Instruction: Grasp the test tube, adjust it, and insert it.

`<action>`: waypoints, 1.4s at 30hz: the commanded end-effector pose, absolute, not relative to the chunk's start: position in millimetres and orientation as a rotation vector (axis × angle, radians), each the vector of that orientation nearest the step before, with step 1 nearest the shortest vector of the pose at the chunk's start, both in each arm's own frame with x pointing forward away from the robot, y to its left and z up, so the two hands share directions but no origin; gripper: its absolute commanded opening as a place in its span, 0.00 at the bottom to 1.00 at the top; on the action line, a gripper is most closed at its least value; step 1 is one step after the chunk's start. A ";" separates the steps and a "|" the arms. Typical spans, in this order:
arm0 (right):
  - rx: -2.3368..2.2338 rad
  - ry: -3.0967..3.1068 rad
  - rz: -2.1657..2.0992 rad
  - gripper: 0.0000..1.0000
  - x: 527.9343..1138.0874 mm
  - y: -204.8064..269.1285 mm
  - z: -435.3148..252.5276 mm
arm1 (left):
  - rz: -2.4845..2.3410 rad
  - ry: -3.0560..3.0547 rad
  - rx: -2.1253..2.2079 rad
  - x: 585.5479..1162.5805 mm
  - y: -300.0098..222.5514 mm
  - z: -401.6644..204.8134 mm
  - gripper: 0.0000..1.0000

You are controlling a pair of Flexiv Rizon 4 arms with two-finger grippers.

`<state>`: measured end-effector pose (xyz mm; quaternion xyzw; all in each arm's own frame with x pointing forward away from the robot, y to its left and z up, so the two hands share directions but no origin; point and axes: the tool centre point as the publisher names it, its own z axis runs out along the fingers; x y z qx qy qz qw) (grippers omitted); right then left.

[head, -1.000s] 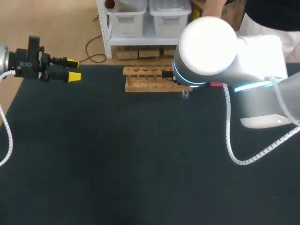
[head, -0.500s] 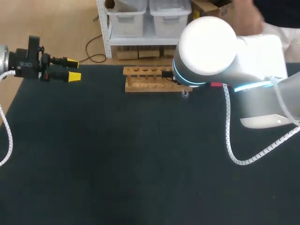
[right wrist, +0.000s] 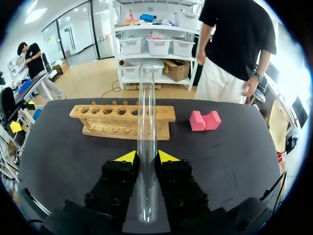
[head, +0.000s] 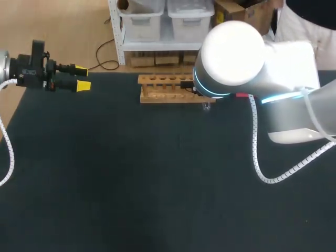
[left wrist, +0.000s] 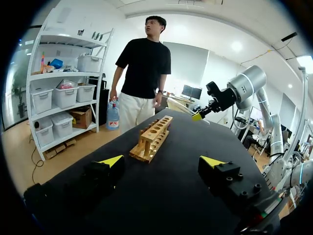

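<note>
Our right gripper [right wrist: 146, 156] clamps the test tube [right wrist: 145, 107] — long axis running out along the fingers toward the wooden rack [right wrist: 105, 125] just ahead — while our left gripper [left wrist: 161, 161], spread and empty, sits well apart.

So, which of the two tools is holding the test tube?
The right tool: it clamps the clear test tube from both sides, between its yellow tips. The left tool is open and holds nothing.
</note>
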<state>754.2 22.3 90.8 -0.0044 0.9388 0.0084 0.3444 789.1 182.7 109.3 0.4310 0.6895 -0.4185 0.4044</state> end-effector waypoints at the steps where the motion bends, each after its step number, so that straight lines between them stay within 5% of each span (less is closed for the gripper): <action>1: -0.035 2.439 0.023 0.00 767.5 27.0 81.4 | -1.056 1.736 1.088 788.8 183.0 108.2 1.00; 42: -0.102 2.517 0.012 0.00 803.0 39.1 44.8 | -1.056 1.736 1.088 788.8 183.0 108.2 1.00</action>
